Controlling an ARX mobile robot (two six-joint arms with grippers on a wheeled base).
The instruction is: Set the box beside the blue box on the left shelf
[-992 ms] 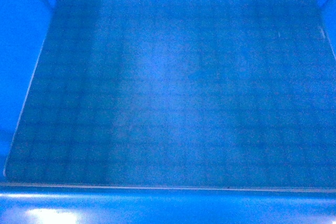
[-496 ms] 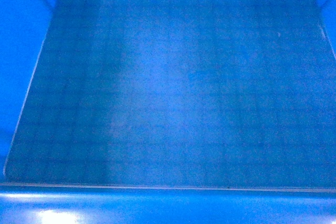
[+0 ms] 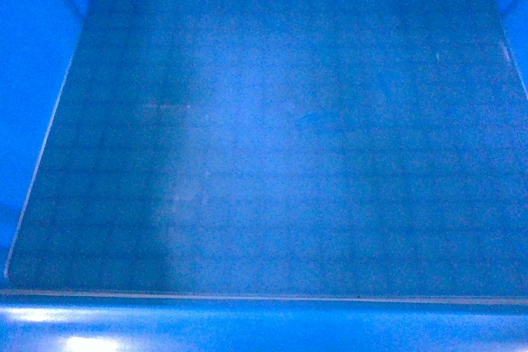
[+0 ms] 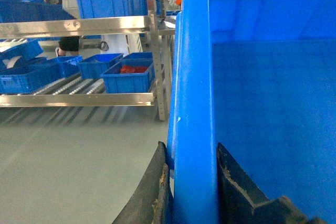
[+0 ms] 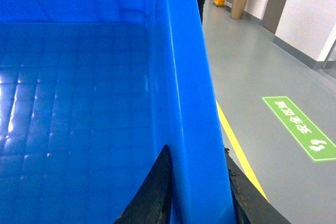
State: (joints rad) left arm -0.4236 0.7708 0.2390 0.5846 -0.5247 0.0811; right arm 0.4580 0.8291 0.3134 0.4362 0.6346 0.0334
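- The large bright-blue plastic crate (image 3: 272, 138) fills the head view: only its gridded floor and near rim show.
- Left gripper (image 4: 191, 182): black fingers (image 4: 239, 192) clamped on the crate's left wall, one each side.
- Right gripper (image 5: 197, 192): fingers (image 5: 152, 192) clamped across the right wall.
- Beyond, a grey metal roller rack (image 4: 79, 98) carries small blue bins (image 4: 128, 77); the crate sits well apart from it, above grey floor (image 4: 79, 161).

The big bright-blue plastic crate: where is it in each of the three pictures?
Head: the big bright-blue plastic crate fills the frame, floor up.
Left wrist: its wall stands centre-right between black fingers.
Right wrist: left and centre, rim clamped.
Shared landmark: the floor's square grid.
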